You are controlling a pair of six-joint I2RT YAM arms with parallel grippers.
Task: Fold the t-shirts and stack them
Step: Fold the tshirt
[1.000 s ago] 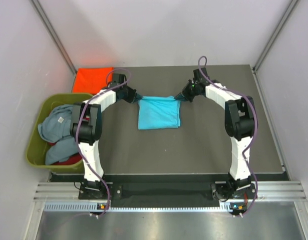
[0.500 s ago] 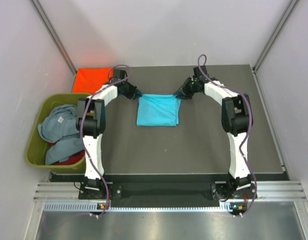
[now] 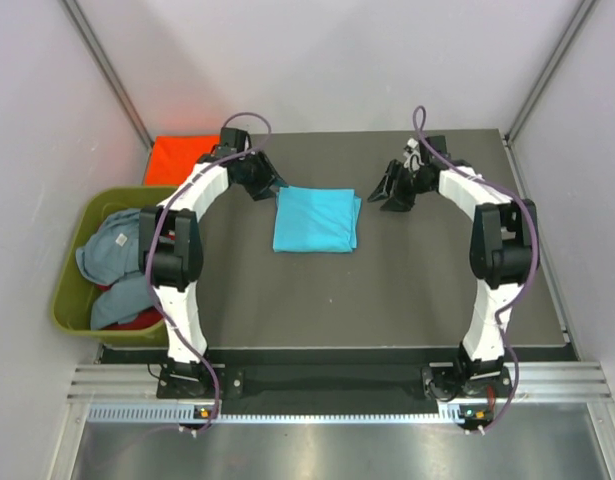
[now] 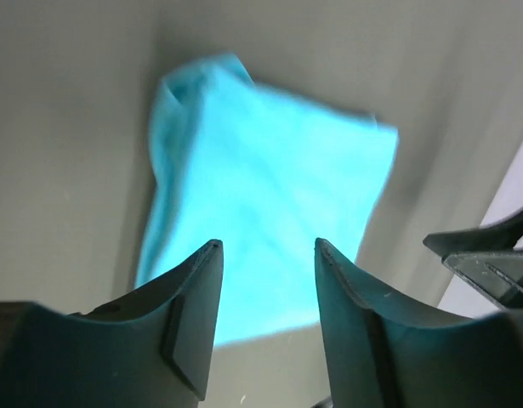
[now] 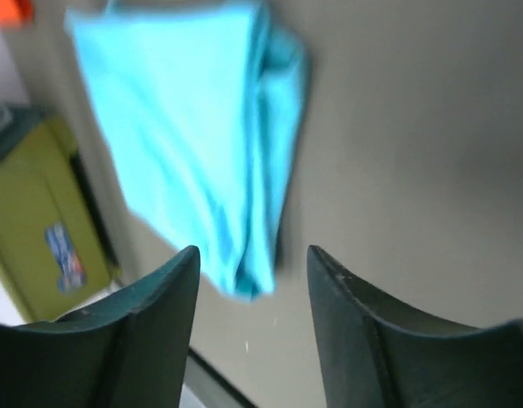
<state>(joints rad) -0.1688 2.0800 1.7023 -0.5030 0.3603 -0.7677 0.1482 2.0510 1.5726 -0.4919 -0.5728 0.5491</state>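
table: dark grey flat tabletop (image 3: 417,290)
turquoise shirt: bright turquoise cloth t-shirt (image 3: 315,220), folded flat, far-centre of tabletop
orange shirt: orange-red cloth t-shirt (image 3: 179,157), folded, far-left corner
left gripper (image 4: 267,246): jaws apart, empty, beside turquoise corner
right gripper (image 5: 252,252): jaws apart, empty

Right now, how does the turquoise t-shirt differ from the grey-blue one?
The turquoise t-shirt is folded into a flat rectangle; the grey-blue t-shirt is crumpled. The turquoise t-shirt lies on the table; the grey-blue t-shirt sits in the olive tub. Both are plain cloth.
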